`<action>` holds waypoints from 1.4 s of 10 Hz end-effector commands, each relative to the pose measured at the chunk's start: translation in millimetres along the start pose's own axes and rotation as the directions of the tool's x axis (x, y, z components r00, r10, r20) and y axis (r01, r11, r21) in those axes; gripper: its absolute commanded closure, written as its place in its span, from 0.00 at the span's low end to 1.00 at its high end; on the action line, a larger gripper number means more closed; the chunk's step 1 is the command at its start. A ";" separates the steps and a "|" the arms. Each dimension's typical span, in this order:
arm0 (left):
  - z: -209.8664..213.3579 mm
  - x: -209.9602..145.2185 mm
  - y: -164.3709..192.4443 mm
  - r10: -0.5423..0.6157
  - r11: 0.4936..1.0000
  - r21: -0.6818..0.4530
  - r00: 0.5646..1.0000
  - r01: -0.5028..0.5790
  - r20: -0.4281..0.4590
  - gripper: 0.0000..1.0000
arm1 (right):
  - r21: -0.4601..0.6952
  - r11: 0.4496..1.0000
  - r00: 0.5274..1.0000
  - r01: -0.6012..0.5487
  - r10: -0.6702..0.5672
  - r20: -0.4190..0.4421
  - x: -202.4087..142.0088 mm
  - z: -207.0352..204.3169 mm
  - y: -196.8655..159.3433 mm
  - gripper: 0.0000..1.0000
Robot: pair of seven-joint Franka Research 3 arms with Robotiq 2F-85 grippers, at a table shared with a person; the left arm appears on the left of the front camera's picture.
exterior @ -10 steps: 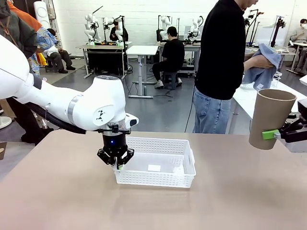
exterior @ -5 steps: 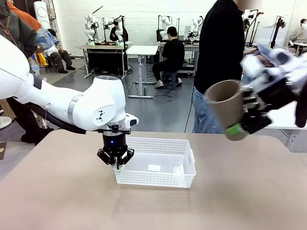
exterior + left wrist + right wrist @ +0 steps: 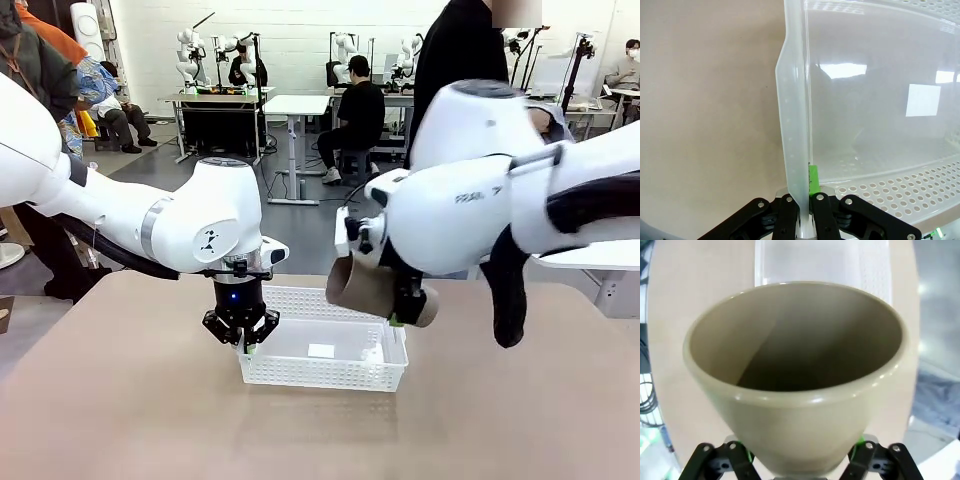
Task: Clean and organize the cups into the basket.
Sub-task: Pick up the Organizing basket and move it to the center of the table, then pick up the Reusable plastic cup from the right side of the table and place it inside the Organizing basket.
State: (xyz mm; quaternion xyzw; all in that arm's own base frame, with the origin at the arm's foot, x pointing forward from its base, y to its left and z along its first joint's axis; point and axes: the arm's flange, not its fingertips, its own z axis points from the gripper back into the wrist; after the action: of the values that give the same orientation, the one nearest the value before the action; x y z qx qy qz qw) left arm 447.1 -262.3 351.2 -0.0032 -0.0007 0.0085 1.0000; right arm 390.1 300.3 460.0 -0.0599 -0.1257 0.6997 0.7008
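Front view: cup [image 3: 365, 288] above basket [image 3: 320, 372], person [image 3: 455, 50] behind

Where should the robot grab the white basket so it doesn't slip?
By the thin upright wall at a short end, coming straight down from above. The basket is wide and low, so only a wall is thin enough to pinch. The left claw pinches the left end wall exactly this way.

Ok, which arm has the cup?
The right arm: its jaws hold the tan cup sideways, aloft; the left arm's jaws pinch the basket's end wall.
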 end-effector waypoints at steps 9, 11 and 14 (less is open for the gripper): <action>-0.4 -1.5 0.1 0.002 1.000 -0.002 1.000 -0.002 -0.001 1.00 | 0.143 0.990 0.998 0.002 0.009 -0.070 21.9 -27.2 -18.3 0.19; -0.4 -1.5 0.1 0.002 1.000 -0.002 1.000 -0.002 -0.001 1.00 | 0.143 0.990 0.998 0.002 0.009 -0.070 21.9 -27.2 -18.3 0.19; -0.4 -1.5 0.1 0.002 1.000 -0.002 1.000 -0.002 -0.001 1.00 | 0.177 0.984 0.999 -0.006 0.012 -0.033 25.1 -32.1 -22.7 0.19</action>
State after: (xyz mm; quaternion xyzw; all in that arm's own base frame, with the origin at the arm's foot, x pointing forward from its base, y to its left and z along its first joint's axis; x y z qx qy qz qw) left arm 447.1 -262.2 351.2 -0.0032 -0.0007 0.0085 1.0000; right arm 417.5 326.9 439.6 -0.0195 -0.0468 0.7095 0.7029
